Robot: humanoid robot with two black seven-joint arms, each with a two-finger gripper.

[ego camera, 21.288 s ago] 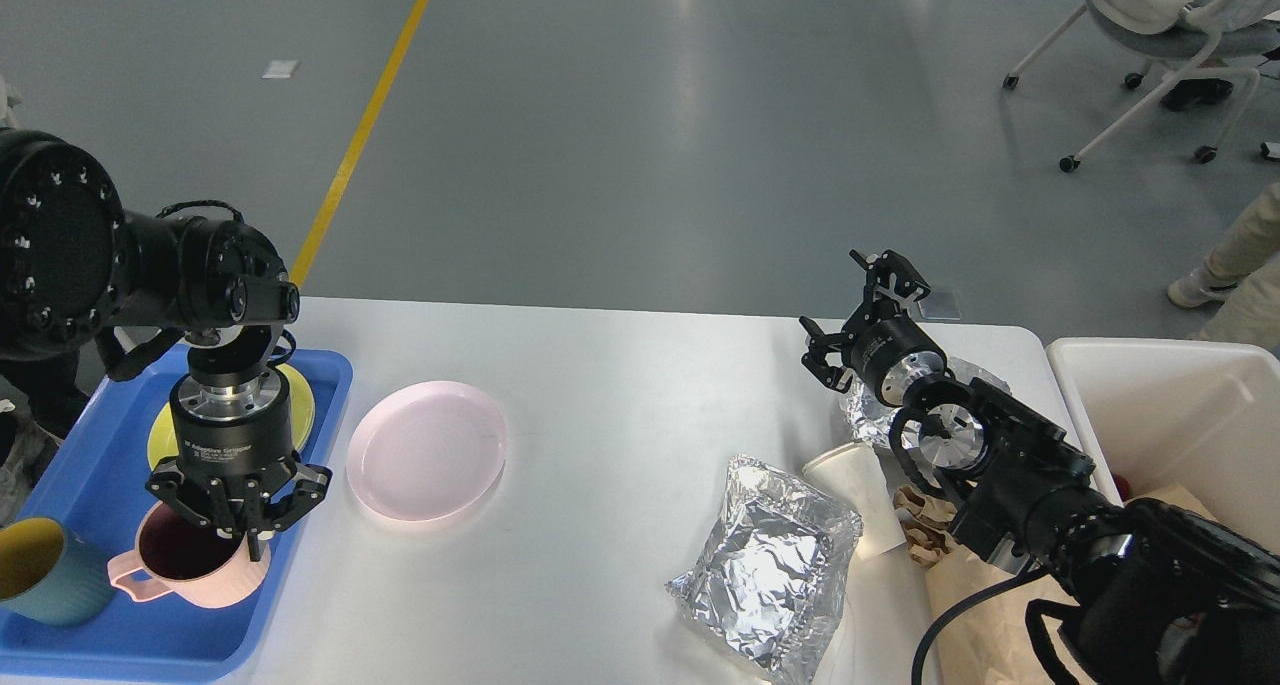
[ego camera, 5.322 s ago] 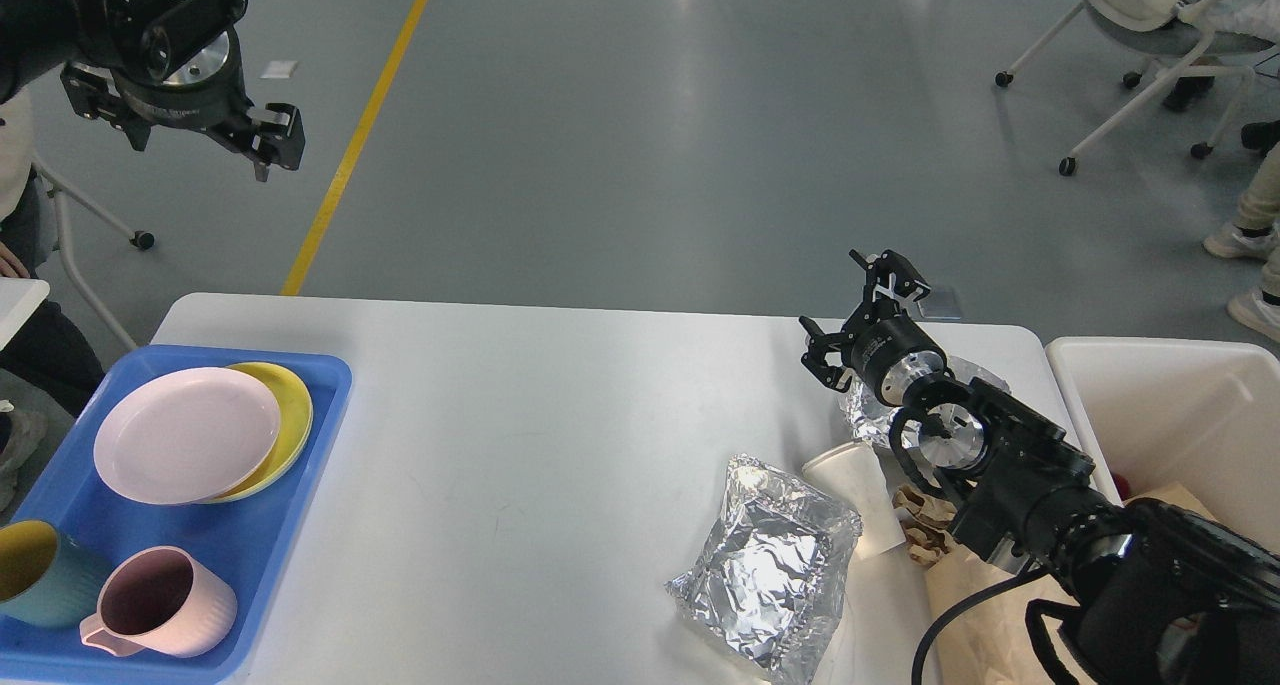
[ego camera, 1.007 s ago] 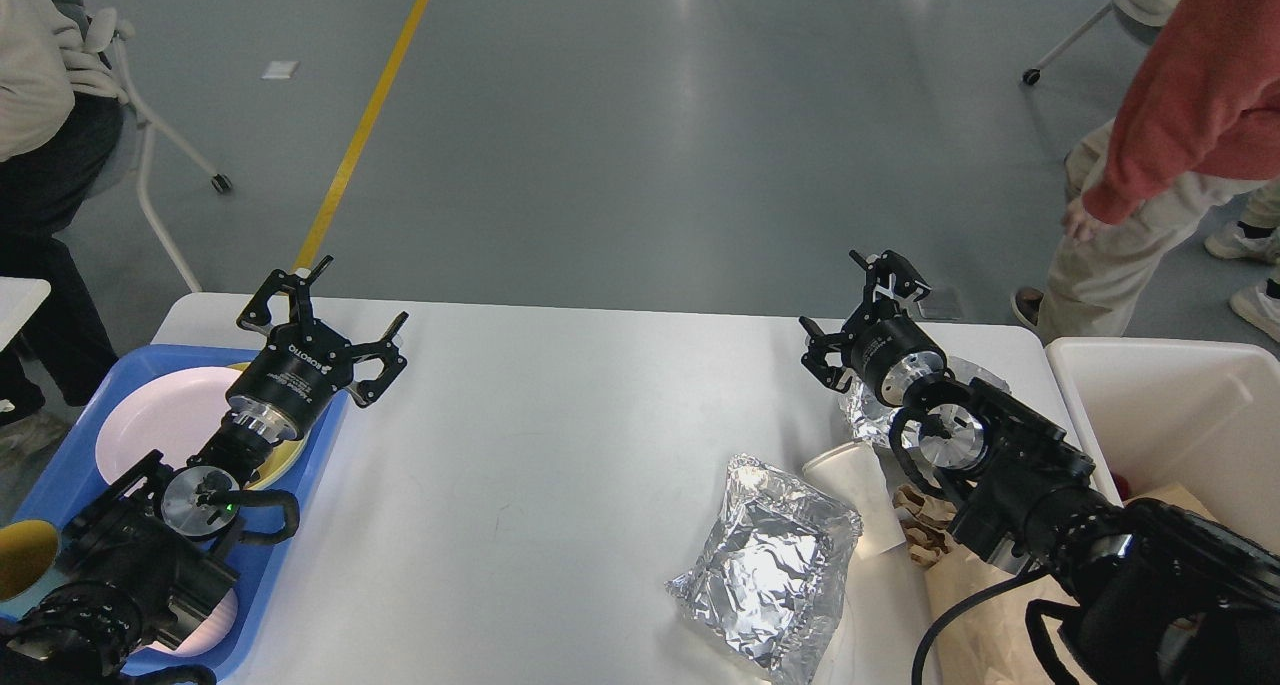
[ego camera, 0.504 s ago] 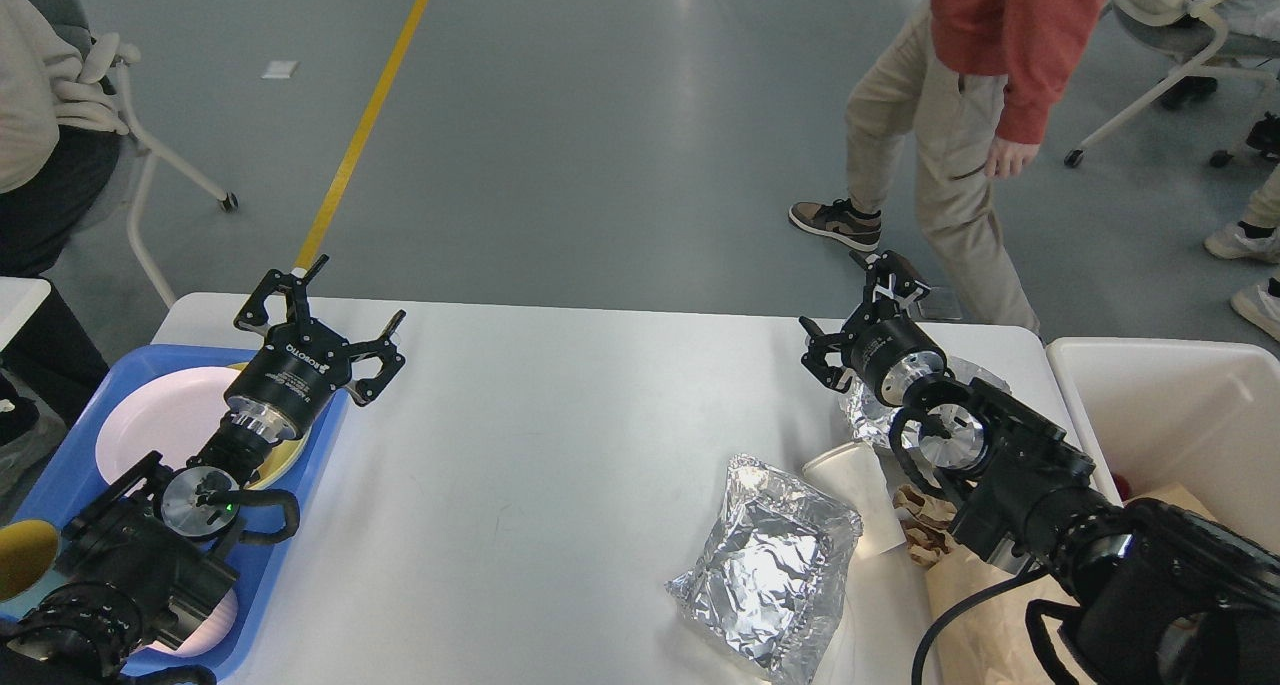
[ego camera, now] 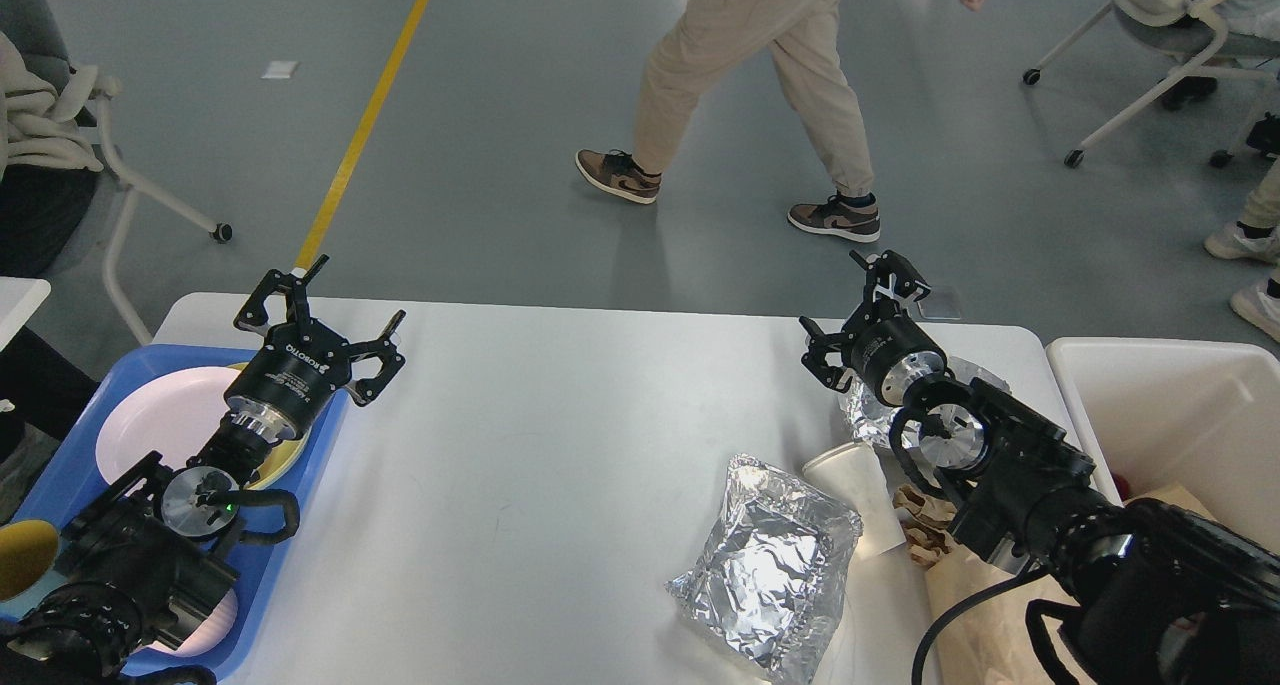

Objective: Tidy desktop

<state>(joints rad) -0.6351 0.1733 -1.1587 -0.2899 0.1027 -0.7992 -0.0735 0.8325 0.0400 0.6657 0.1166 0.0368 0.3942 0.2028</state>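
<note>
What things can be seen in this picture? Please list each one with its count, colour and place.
desktop: 1, white, fills the lower middle.
tray: 1, blue, left end of the desktop.
plates: 2, pink over yellow, in the tray.
cup: 1, teal with a yellow inside, near corner of the tray; partly hidden.
foil wrap: 1, silver, crumpled, near right of the desktop.
foil piece: 1, silver, behind the right arm.
paper cup: 1, white, lying beside the foil wrap.
paper bag: 1, brown, right near edge.
bin: 1, white, right of the desktop.
person: 1, beige trousers, walking on the floor beyond.
left gripper: 1, black, open, empty.
right gripper: 1, black, open, empty.
</note>
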